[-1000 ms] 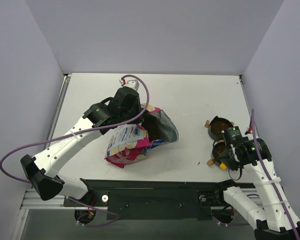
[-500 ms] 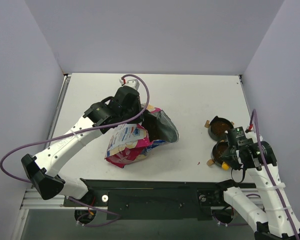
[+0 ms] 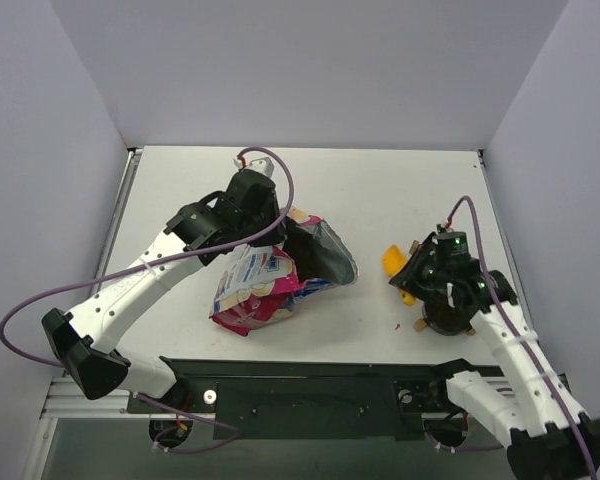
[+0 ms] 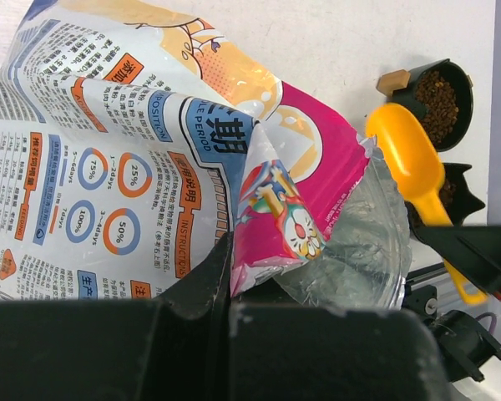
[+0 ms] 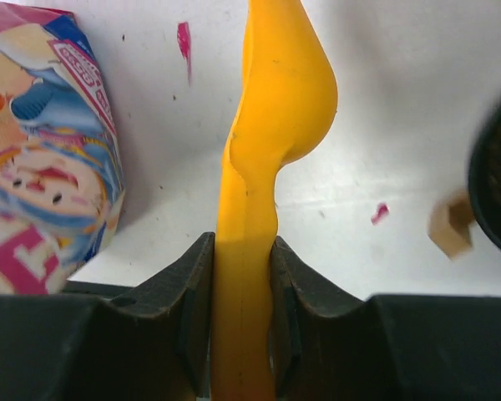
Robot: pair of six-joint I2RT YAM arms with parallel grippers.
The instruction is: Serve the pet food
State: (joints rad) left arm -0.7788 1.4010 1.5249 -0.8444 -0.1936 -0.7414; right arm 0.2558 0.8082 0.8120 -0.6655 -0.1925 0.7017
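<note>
The pink-and-blue cartoon bag (image 3: pixel 260 285) lies on the white table with its silver-lined mouth (image 3: pixel 327 255) facing right. My left gripper (image 3: pixel 285 232) is shut on the bag's upper rim (image 4: pixel 259 209), holding the mouth open. My right gripper (image 3: pixel 418 280) is shut on the handle of a yellow scoop (image 3: pixel 394 262), held over the table between the bag and the bowls. The scoop's cup (image 4: pixel 405 154) looks empty. Brown kibble (image 4: pixel 438 88) fills a black bowl (image 4: pixel 463 75). In the right wrist view the scoop (image 5: pixel 275 109) points away from my fingers (image 5: pixel 192 284).
A second black bowl (image 3: pixel 448 318) sits near the front edge, partly under my right arm; the other bowl is mostly hidden in the top view. A bowl rim (image 5: pixel 497 175) and a tan tab (image 5: pixel 451 225) show at right. Pink specks (image 5: pixel 184 38) lie on the table.
My right gripper has swung left from over the near bowl, carrying the yellow scoop out over the table toward the bag. The left arm and bag have barely moved.
</note>
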